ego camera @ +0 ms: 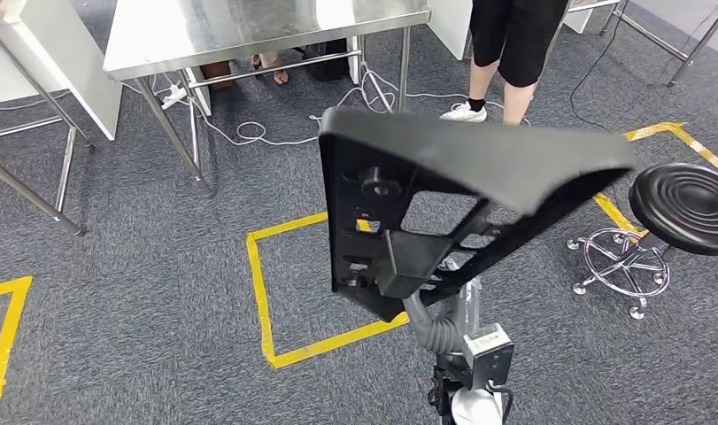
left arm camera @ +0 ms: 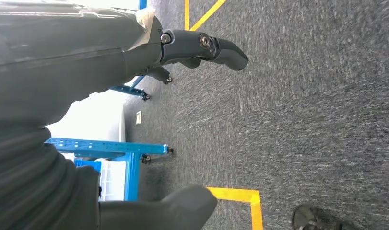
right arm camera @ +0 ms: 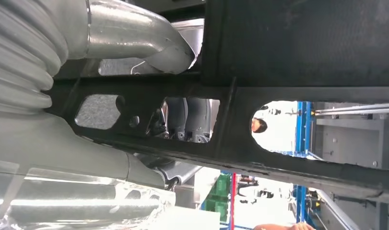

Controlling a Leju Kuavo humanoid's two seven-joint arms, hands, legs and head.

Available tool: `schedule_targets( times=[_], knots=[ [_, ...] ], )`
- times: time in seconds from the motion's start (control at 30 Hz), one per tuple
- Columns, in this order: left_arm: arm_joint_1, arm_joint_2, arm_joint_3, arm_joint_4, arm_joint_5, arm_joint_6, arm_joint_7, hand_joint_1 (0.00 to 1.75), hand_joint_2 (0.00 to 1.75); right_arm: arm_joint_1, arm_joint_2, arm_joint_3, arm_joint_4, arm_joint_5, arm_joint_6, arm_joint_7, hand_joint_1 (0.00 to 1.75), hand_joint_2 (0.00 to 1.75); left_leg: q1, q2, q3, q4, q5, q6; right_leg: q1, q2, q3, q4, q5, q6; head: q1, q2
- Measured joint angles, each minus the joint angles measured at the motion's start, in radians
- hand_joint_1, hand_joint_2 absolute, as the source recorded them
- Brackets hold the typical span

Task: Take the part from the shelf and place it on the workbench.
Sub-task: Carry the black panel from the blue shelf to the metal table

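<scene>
A large black part (ego camera: 479, 159), a flat plate with a ribbed frame and cut-outs, hangs raised in front of me in the head view. My right hand (ego camera: 423, 312) grips it from below and is mostly hidden behind it. In the right wrist view the part's frame (right arm camera: 298, 43) runs across the right hand (right arm camera: 63, 143), with grey fingers on both sides of the bar. The steel workbench (ego camera: 249, 31) stands ahead, beyond the part. My left hand (left arm camera: 87, 62) hangs over the carpet, fingers (left arm camera: 221, 48) and thumb spread, holding nothing.
A person's legs (ego camera: 505, 53) stand by the workbench's right end. A black stool (ego camera: 683, 208) sits at the right. A yellow tape square (ego camera: 266, 292) marks the carpet below the part. Cables (ego camera: 249, 133) lie under the bench. A blue frame on castors (left arm camera: 115, 148) stands behind.
</scene>
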Motion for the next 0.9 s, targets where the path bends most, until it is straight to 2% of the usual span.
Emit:
schedule_targets(
  times=[0.03, 0.07, 0.1, 0.13, 0.2, 0.23, 0.27, 0.33, 0.5, 0.57, 0.6, 0.63, 0.7, 0.73, 0.77, 0.8, 0.83, 0.87, 0.9],
  knots=[
    [0.0, 0.0, 0.0, 0.0, -0.002, 0.0, 0.0, 0.0, 1.75, 0.0, 0.0, 0.001, 0.0, 0.0, 0.0, 0.002, 1.75, 1.75, 0.0, 0.003, -0.044, 0.065, -0.021, -0.001, 0.003, -0.001, 0.004, 0.0, -0.005, -0.005, -0.001, 0.0],
    [0.001, 0.0, 0.0, 0.0, -0.003, 0.0, 0.0, 0.0, 1.75, 0.0, 0.001, 0.002, 0.0, 0.001, 0.0, 0.004, 1.75, 1.75, 0.0, 0.005, -0.084, 0.115, -0.03, 0.0, 0.007, -0.002, 0.008, 0.0, -0.01, -0.01, -0.001, 0.0],
    [0.002, 0.0, 0.0, 0.0, -0.003, 0.0, 0.0, 0.0, 1.75, 0.0, 0.001, 0.002, 0.0, 0.001, -0.001, 0.006, 1.75, 1.75, -0.001, 0.005, -0.108, 0.13, -0.019, 0.003, 0.011, -0.002, 0.014, 0.0, -0.016, -0.012, -0.001, 0.0],
    [0.003, 0.0, 0.0, 0.0, -0.004, 0.0, 0.0, 0.0, 1.75, 0.0, 0.001, 0.002, 0.0, 0.001, -0.002, 0.007, 1.75, 1.75, -0.002, 0.005, -0.114, 0.108, 0.012, 0.009, 0.015, -0.002, 0.022, 0.0, -0.022, -0.014, -0.001, 0.0],
    [0.003, 0.002, 0.0, 0.0, -0.006, 0.0, 0.0, 0.0, 1.75, 0.0, 0.001, 0.003, 0.0, 0.001, -0.003, 0.008, 1.75, 1.75, -0.011, 0.009, -0.081, -0.011, 0.101, 0.032, 0.021, -0.002, 0.04, -0.002, -0.038, -0.014, 0.0, 0.0],
    [0.003, 0.003, 0.0, 0.0, -0.006, -0.001, 0.0, 0.0, 1.75, -0.001, 0.002, 0.003, 0.001, 0.001, -0.004, 0.008, 1.75, 1.75, -0.018, 0.013, -0.063, -0.06, 0.124, 0.044, 0.023, -0.002, 0.048, -0.004, -0.044, -0.013, 0.002, 0.0],
    [0.002, 0.004, 0.0, 0.0, -0.006, -0.002, 0.0, 0.0, 1.75, -0.001, 0.002, 0.003, 0.0, 0.001, -0.004, 0.008, 1.75, 1.75, -0.025, 0.018, -0.05, -0.093, 0.132, 0.054, 0.023, -0.002, 0.053, -0.008, -0.049, -0.01, 0.004, 0.0],
    [0.0, 0.005, 0.0, 0.0, -0.006, -0.003, -0.001, 0.0, 1.75, -0.002, 0.002, 0.003, 0.0, 0.0, -0.006, 0.009, 1.75, 1.75, -0.033, 0.023, -0.044, -0.107, 0.117, 0.063, 0.02, -0.002, 0.057, -0.014, -0.053, -0.006, 0.007, 0.0],
    [0.0, 0.005, 0.0, 0.0, -0.006, -0.003, -0.001, 0.0, 1.75, -0.002, 0.002, 0.003, 0.0, 0.0, -0.006, 0.009, 1.75, 1.75, -0.035, 0.022, -0.038, -0.117, 0.118, 0.065, 0.019, -0.003, 0.058, -0.015, -0.054, -0.004, 0.004, 0.0],
    [0.002, 0.007, 0.0, 0.0, -0.005, -0.003, -0.001, 0.0, 1.75, -0.001, 0.003, 0.004, 0.0, 0.0, -0.008, 0.01, 1.75, 1.75, -0.04, 0.021, -0.031, -0.13, 0.12, 0.07, 0.022, -0.006, 0.067, -0.012, -0.05, 0.003, 0.001, 0.0],
    [0.002, 0.007, 0.001, 0.0, -0.004, -0.004, -0.001, 0.0, 1.75, -0.002, 0.004, 0.005, -0.002, 0.001, -0.01, 0.01, 1.75, 1.75, -0.038, 0.02, -0.016, -0.142, 0.122, 0.074, 0.024, -0.007, 0.071, -0.003, -0.049, 0.009, -0.001, 0.0],
    [0.001, 0.007, 0.002, -0.001, -0.003, -0.004, -0.001, 0.0, 1.75, -0.004, 0.003, 0.006, -0.003, 0.001, -0.011, 0.01, 1.75, 1.75, -0.035, 0.017, 0.002, -0.152, 0.119, 0.077, 0.025, -0.008, 0.032, 0.065, -0.06, 0.013, 0.0, 0.0],
    [-0.001, 0.005, 0.003, -0.001, 0.0, -0.006, -0.002, 0.0, 1.75, -0.009, 0.0, 0.007, -0.005, 0.0, -0.012, 0.011, 1.75, 1.75, -0.025, 0.007, 0.048, -0.165, 0.101, 0.072, 0.02, -0.008, -0.081, 0.18, -0.092, 0.023, 0.002, 0.0],
    [-0.001, 0.004, 0.004, -0.001, 0.001, -0.006, -0.002, 0.0, 1.75, -0.01, -0.002, 0.006, -0.004, 0.0, -0.011, 0.011, 1.75, 1.75, -0.023, 0.001, 0.064, -0.165, 0.087, 0.068, 0.016, -0.009, -0.129, 0.202, -0.089, 0.033, 0.004, 0.0],
    [-0.001, 0.003, 0.004, -0.001, 0.001, -0.006, -0.002, 0.0, 1.75, -0.01, -0.003, 0.006, -0.004, 0.0, -0.011, 0.011, 1.75, 1.75, -0.022, -0.002, 0.076, -0.165, 0.074, 0.062, 0.013, -0.009, -0.128, 0.146, -0.057, 0.046, 0.004, 0.0],
    [0.0, 0.002, 0.004, -0.001, 0.001, -0.006, -0.002, 0.0, 1.75, -0.01, -0.003, 0.006, -0.003, 0.0, -0.011, 0.011, 1.75, 1.75, -0.023, -0.004, 0.088, -0.163, 0.063, 0.057, 0.01, -0.009, -0.115, 0.082, -0.01, 0.055, 0.005, 0.0],
    [-0.001, 0.001, 0.004, -0.001, 0.001, -0.006, -0.002, 0.0, 1.75, -0.01, -0.003, 0.006, -0.001, -0.001, -0.01, 0.012, 1.75, 1.75, -0.025, -0.005, 0.094, -0.161, 0.053, 0.051, 0.01, -0.01, -0.103, 0.037, 0.024, 0.053, 0.006, 0.0],
    [-0.001, 0.001, 0.004, -0.001, 0.001, -0.005, -0.002, 0.0, 1.75, -0.009, -0.004, 0.007, 0.0, -0.001, -0.01, 0.013, 1.75, 1.75, -0.027, -0.006, 0.097, -0.16, 0.044, 0.045, 0.009, -0.01, -0.094, 0.011, 0.048, 0.045, 0.006, 0.0],
    [-0.001, 0.001, 0.004, -0.001, 0.001, -0.005, -0.002, 0.0, 1.75, -0.008, -0.004, 0.007, 0.001, -0.001, -0.01, 0.013, 1.75, 1.75, -0.028, -0.006, 0.102, -0.154, 0.039, 0.038, 0.01, -0.01, -0.093, 0.003, 0.056, 0.029, 0.006, 0.0]
  ],
)
